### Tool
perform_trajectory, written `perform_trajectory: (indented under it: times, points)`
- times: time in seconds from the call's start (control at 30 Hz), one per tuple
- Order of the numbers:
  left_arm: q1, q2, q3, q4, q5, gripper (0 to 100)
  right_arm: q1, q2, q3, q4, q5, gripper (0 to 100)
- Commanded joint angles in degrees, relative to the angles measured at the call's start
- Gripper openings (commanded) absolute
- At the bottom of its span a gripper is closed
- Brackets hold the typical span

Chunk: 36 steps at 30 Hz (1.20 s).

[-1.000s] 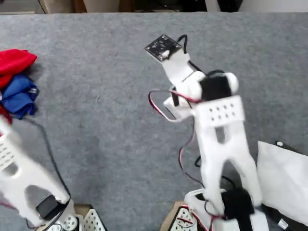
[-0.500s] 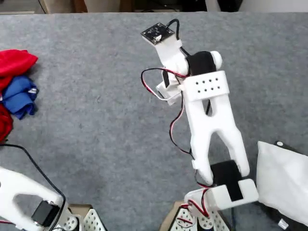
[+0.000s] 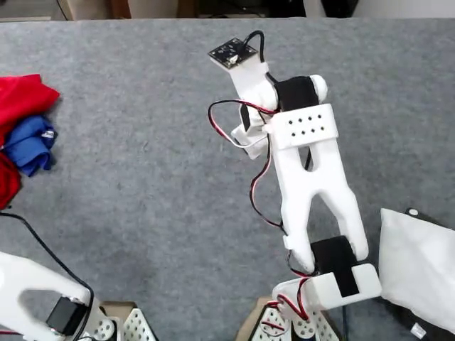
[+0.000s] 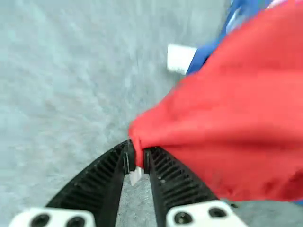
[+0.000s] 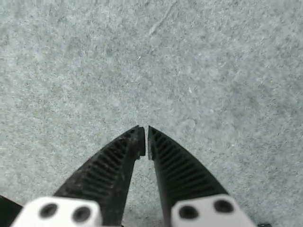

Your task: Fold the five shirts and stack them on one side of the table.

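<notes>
Pinching an edge of the crumpled red fabric shirt [image 4: 227, 118] in the left gripper [image 4: 136, 153], with the ribbed black jaws clenched tight on the cloth. Trailing the rest of that red shirt away from the jaw tips toward the crumpled blue fabric shirt [image 3: 28, 142], bunched and showing no clear long axis. Lying heaped against the blue shirt in the high view, with red cloth both beyond it and on its near side.

Hanging the right gripper [image 5: 143, 137] over the bare grey felt table covering [image 5: 71, 56], well apart from the blue shirt, jaws pinched together on nothing.

Judging the left arm [image 3: 32, 298] by far the nearer to the blue shirt, and so assigning the coming pull to it: drawing the red shirt off the blue shirt onto the open felt between the blue shirt and the white right arm [image 3: 306, 142]. Expecting flat, slightly grippy felt there, with ample room for spreading the shirt out.

Resting a folded white garment [image 3: 419, 263], probably a finished shirt, at the table edge farthest from the blue shirt, beyond the right arm.
</notes>
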Motion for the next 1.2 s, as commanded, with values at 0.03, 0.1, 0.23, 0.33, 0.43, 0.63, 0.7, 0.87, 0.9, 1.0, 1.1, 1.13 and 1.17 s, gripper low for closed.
perform_trajectory:
  times: [0.03,0.1,0.23,0.33,0.43,0.63,0.7,0.87,0.9,1.0,1.1,1.13,1.17]
  points:
    - [1.8,-16.9,-2.8,0.8,1.8,2,-0.7,0.2,-2.7,1.1,-0.1,3.0]
    - [3.8,-22.5,-2.8,0.8,1.8,2,-0.7,0.0,-2.9,1.1,-0.4,3.0]
    - [10.1,-32.1,-1.1,0.8,1.8,2,-0.5,0.0,-4.1,1.1,-0.2,3.0]
    - [17.3,-39.5,5.0,0.8,1.8,2,-0.5,0.0,-4.1,1.1,-0.2,3.0]
    - [24.6,-48.5,14.9,0.8,1.8,2,-0.4,0.1,-3.9,1.6,-0.2,3.0]
    - [45.0,-70.6,41.4,0.7,2.1,2,0.2,0.0,-3.9,5.5,-0.1,3.0]
    - [53.5,-78.3,50.7,0.6,3.3,2,1.7,0.0,-3.9,5.6,-0.1,2.9]
    - [70.9,-95.3,72.3,-3.5,6.9,2,6.9,0.0,-3.9,6.0,-0.3,2.8]
    - [73.8,-98.2,77.1,-6.1,7.3,2,8.0,0.0,-3.9,6.0,-0.4,2.7]
    - [80.5,-105.6,92.1,-13.4,7.5,2,10.3,0.0,-3.9,6.0,-0.4,2.7]
    - [86.0,-111.8,103.8,-18.1,7.4,2,11.0,0.0,-3.9,6.1,-0.4,2.7]
    - [88.2,-113.8,105.8,-19.0,7.5,2,11.1,0.0,-3.9,6.1,-0.4,2.7]
    - [90.6,-115.3,107.3,-19.9,7.5,2,11.0,0.0,-3.9,6.1,-0.4,2.7]
